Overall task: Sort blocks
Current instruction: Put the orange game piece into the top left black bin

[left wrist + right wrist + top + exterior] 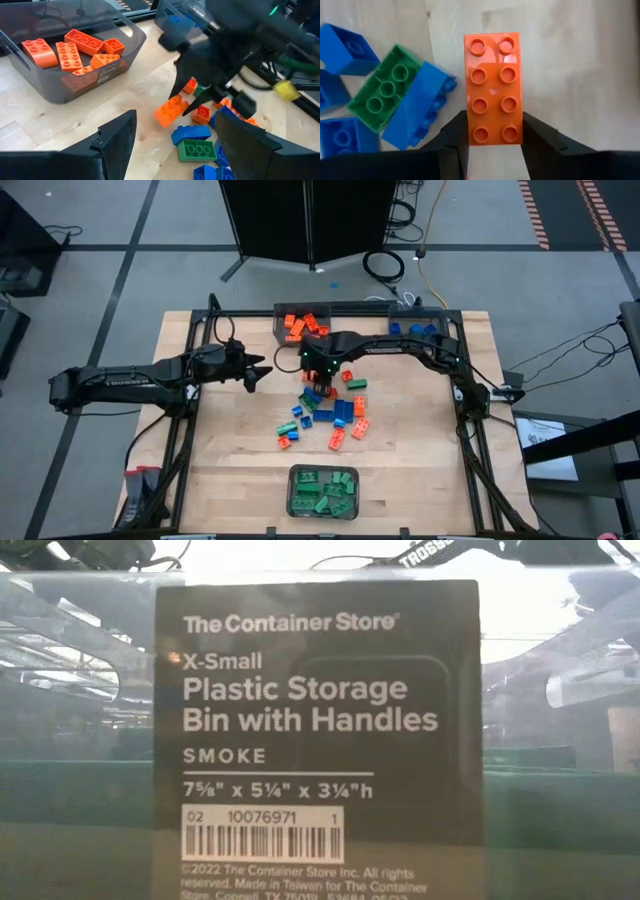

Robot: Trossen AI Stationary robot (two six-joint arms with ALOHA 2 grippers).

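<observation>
Loose orange, green and blue studded blocks [325, 415] lie in a pile on the middle of the table. My right gripper [318, 372] hangs over the pile's far end, shut on an orange two-by-four block [494, 85]. The left wrist view shows that same block [170, 111] tilted under the right gripper [187, 100]. My left gripper [255, 375] is open and holds nothing, left of the pile and the orange bin; its own view shows the left gripper [182, 150] facing the pile. My right gripper pinches the orange block between its two fingers, one on each long side, at one end of the block [495, 134]. The fingers [454, 135] come from above and lie across it. The block's studs face the wrist camera, and it looks lifted off the table, tilted.
Three grey bins stand around the pile: one with orange blocks [300, 327] at the far edge, one with blue blocks [420, 330] to its right, one with green blocks [323, 492] at the near edge. In the low view a bin label [315, 740] fills the picture.
</observation>
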